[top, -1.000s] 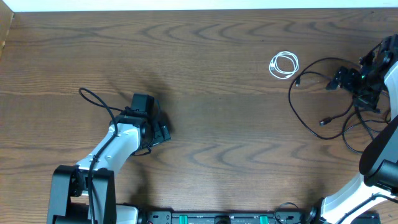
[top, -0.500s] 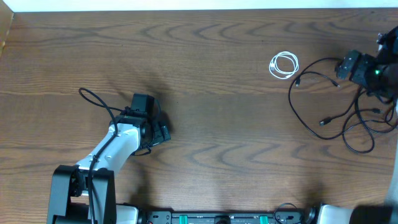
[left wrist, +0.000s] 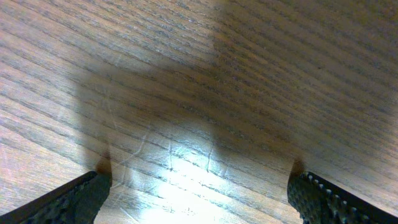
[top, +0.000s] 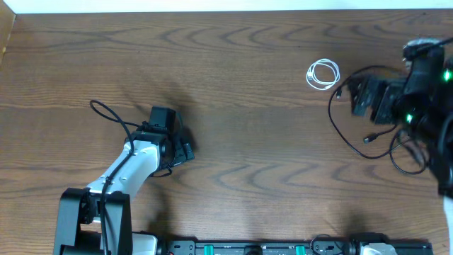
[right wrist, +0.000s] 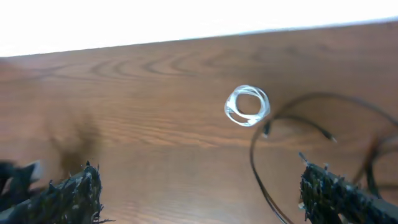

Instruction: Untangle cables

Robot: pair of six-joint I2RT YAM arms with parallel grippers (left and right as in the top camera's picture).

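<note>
Overhead: the white cable point(top: 323, 74) lies coiled in a small ring on the right of the table point(top: 233, 57). Just beside it the black cables point(top: 331, 117) sprawl in loops toward the right edge, under the released right gripper point(top: 359, 99). The left gripper point(top: 185, 150) is well apart. Left wrist: fingers point(left wrist: 81, 196) are spread wide over wood, empty. Right wrist: fingers point(right wrist: 68, 193) gape, with the white ring ahead between them.

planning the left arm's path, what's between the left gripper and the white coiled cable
Only bare wooden table lies between the left gripper and the white coiled cable, as the overhead view shows.
</note>
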